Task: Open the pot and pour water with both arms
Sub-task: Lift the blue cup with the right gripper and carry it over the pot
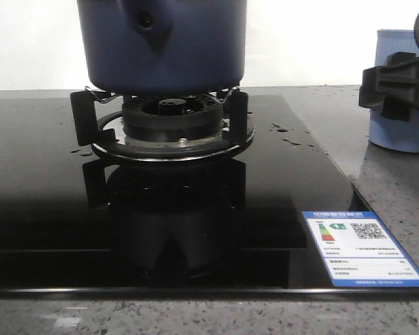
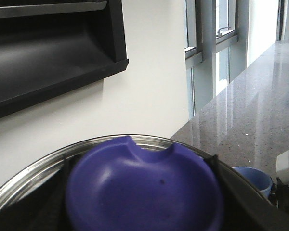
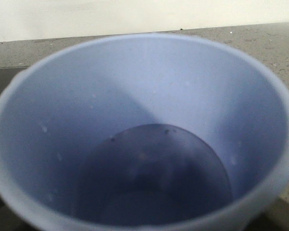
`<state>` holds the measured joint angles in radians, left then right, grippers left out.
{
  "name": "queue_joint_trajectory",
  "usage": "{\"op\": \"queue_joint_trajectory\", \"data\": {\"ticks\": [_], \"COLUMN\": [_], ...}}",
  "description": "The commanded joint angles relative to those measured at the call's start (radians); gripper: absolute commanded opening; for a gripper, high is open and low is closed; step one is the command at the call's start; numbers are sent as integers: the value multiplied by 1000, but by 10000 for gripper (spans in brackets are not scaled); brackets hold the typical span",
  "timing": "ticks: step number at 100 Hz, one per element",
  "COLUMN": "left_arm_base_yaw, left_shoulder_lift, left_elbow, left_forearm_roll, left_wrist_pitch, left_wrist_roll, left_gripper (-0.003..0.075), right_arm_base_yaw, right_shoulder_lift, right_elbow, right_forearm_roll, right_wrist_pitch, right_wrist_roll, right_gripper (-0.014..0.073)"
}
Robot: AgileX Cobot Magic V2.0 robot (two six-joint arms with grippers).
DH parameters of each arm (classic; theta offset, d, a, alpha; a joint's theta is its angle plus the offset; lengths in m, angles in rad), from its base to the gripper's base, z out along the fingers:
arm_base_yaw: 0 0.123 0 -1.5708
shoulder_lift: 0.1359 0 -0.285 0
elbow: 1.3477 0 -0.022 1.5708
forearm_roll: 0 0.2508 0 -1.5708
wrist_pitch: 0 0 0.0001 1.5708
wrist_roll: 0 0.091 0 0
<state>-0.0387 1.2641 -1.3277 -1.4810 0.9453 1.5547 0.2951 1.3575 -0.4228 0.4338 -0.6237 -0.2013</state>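
The dark navy pot [image 1: 160, 49] stands on the gas burner [image 1: 171, 115], its handle mount with the round hole facing me; its top is cut off in the front view. In the left wrist view a blue-violet lid knob [image 2: 144, 159] sits in a steel-rimmed lid [image 2: 33, 173]. My left gripper [image 2: 142, 192] is around the knob, with a dark finger [image 2: 214, 163] on each side. My right gripper [image 1: 394, 87] is closed around the pale blue cup [image 1: 398, 132] on the counter. The cup [image 3: 144, 96] holds some water.
The black glass hob [image 1: 42, 181] has water drops [image 1: 286, 136] right of the burner and a blue label [image 1: 363, 248] at its front right corner. A grey speckled counter [image 1: 398, 188] lies to the right. A black range hood [image 2: 48, 53] hangs above, beside windows [image 2: 207, 48].
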Motion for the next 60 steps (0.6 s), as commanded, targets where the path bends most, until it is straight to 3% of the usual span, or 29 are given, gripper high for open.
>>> {"op": "queue_joint_trajectory", "data": {"ticks": [1,35,60], "left_arm_base_yaw": [1,1,1], "left_shoulder_lift": [-26,-26,-26], "left_elbow": [-34,-34,-34], "left_forearm_roll": [-92,-92,-92], "left_wrist_pitch": [-3,-3,-3], "left_wrist_roll": [-9,-9,-9], "left_gripper": [314,314,314], "right_arm_base_yaw": [0,0,0], "right_shoulder_lift": [-22,-102,-167], "right_elbow": [-29,-31,-97], "right_forearm_roll": [-29,-316,-351], "right_wrist_pitch": [-101,-269,-173], "right_wrist_roll": [2,2,2], "right_gripper": [234,234,234]}}
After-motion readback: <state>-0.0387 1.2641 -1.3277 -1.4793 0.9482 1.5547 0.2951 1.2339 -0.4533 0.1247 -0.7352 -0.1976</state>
